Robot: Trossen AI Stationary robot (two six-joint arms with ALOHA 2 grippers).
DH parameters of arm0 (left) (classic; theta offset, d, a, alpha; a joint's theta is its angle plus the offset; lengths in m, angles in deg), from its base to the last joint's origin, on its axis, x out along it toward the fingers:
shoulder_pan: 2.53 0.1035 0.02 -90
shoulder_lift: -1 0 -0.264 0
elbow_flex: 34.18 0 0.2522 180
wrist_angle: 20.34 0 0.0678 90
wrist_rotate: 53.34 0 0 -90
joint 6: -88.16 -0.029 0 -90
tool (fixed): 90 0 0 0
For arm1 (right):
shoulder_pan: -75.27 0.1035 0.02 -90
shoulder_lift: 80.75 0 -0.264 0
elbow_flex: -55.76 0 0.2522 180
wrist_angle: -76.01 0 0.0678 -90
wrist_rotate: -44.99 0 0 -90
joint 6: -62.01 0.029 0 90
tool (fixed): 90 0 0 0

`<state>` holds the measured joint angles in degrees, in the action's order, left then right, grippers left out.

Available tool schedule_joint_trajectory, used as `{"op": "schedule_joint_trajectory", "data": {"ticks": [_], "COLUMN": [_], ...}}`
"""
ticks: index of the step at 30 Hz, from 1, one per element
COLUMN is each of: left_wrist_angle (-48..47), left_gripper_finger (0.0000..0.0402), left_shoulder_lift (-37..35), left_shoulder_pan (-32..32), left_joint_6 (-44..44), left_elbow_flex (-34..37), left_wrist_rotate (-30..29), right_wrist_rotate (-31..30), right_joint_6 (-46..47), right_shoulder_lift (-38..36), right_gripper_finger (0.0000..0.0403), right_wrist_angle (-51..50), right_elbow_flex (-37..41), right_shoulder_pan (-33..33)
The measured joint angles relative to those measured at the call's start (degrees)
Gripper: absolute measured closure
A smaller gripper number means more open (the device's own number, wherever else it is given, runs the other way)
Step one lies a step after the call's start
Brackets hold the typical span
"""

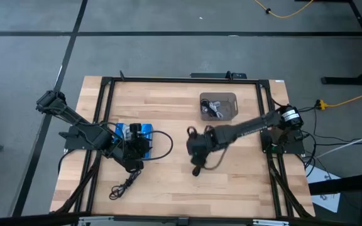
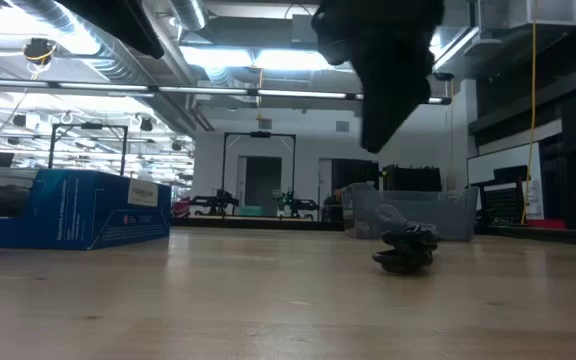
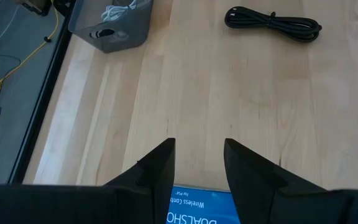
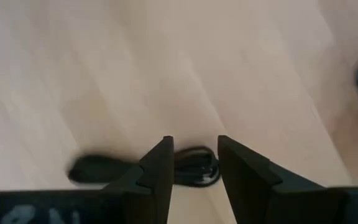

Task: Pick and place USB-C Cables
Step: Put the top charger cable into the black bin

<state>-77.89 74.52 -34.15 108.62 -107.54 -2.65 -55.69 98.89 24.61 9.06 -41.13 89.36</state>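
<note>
Black and bundled, one cable lies on the wooden table near its middle, directly under the right gripper. In the right wrist view that gripper hangs just above the table with its two dark fingers parted, and the cable shows in the gap between them — the claw is released, not grasping anything. The low view shows the same bundle resting on the table with the dark arm above it, clear of it.

A second black cable lies near the front left of the table, beside the black frame rail, close to the left gripper.

A grey bin stands toward the back of the table, right of centre, and holds a small tangle of cables, pale and dark; how many cannot be told. The left wrist view shows white cable inside this bin.

The left gripper waits over the left half of the table, above a blue box. In its own wrist view its fingers stand apart with bare wood between them — released and empty — and the edge of the blue box shows right below the gripper. Farther off in that view lies a black bundled cable on the open wood.
</note>
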Motion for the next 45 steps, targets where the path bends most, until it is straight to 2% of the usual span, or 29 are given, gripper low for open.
{"op": "schedule_joint_trajectory", "data": {"ticks": [7,12,14,23,33,39,45], "left_wrist_angle": [0.14,0.16,0.16,0.16,0.18,0.18,0.18], "left_gripper_finger": [0.0271,0.0271,0.0271,0.0271,0.0271,0.0271,0.0271], "left_shoulder_lift": [0.0,0.0,0.0,0.0,0.0,0.0,0.0], "left_shoulder_pan": [0.0,0.0,-0.01,-0.01,0.0,0.01,0.01], "left_joint_6": [0.09,0.07,-0.02,-0.05,0.0,0.02,0.06], "left_elbow_flex": [0.0,0.0,0.0,0.0,0.0,0.0,0.0], "left_wrist_rotate": [0.0,0.0,0.0,0.01,0.0,0.02,0.0], "right_wrist_rotate": [-0.09,-0.46,-0.26,3.53,4.74,0.05,-2.09], "right_joint_6": [-29.41,-40.64,-41.6,-38.93,-45.26,-43.27,-42.76], "right_shoulder_lift": [-0.02,-0.02,-0.02,-0.02,-0.02,-0.34,-0.24], "right_gripper_finger": [0.0273,0.0273,0.0273,0.0273,0.0273,0.0273,0.0273], "right_wrist_angle": [12.69,21.59,23.81,21.74,22.83,28.42,32.79], "right_elbow_flex": [8.71,14.89,16.2,17.05,18.92,24.09,25.95], "right_shoulder_pan": [5.5,6.81,6.9,6.86,6.75,6.75,6.7]}}
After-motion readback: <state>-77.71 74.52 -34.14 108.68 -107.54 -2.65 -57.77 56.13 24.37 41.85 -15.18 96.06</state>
